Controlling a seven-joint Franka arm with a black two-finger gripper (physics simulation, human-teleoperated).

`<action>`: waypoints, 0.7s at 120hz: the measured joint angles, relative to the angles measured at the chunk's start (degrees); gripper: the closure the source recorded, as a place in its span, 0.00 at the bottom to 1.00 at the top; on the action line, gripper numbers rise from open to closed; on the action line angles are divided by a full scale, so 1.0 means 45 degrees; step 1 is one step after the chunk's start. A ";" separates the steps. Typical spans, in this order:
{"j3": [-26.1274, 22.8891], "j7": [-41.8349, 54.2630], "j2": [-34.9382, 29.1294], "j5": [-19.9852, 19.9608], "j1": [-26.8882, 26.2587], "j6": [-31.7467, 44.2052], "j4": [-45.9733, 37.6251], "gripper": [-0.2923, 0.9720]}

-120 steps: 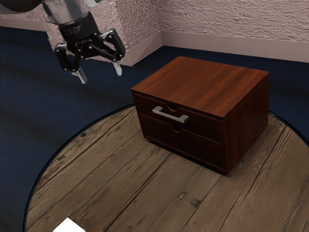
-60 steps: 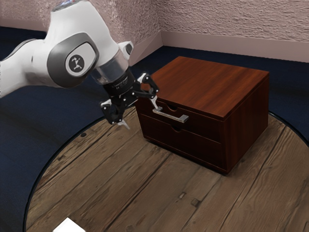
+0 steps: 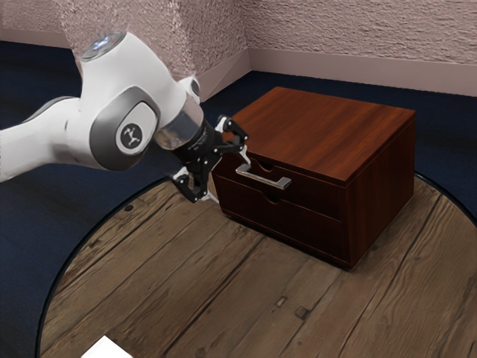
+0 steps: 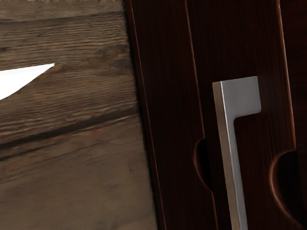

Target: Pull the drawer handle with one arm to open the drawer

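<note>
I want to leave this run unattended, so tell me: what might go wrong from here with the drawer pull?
The open gripper sits by the end of the handle, near the corner of the cabinet, not at the bar's middle: it may close beside the bar or slip off when pulling. The cabinet seems to stand free on the table, so a pull might drag it rather than open the drawer.
</note>
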 joint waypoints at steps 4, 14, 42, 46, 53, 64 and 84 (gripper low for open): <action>0.0002 -0.0106 0.0006 -0.0001 -0.0005 0.0200 -0.0100 0.23; -0.0001 -0.0337 0.0023 -0.0002 -0.0012 0.0654 -0.0333 0.23; -0.0009 -0.0835 0.0293 0.0013 0.0004 0.1380 -0.0340 0.23; -0.0009 -0.0892 0.0335 0.0016 0.0007 0.1435 -0.0332 0.23; -0.0013 -0.0984 0.0452 0.0021 0.0017 0.1586 -0.0288 0.23; -0.0015 -0.1114 0.0632 0.0018 0.0025 0.1766 -0.0237 0.23; -0.0032 -0.1306 0.0767 0.0011 0.0046 0.1947 -0.0162 0.23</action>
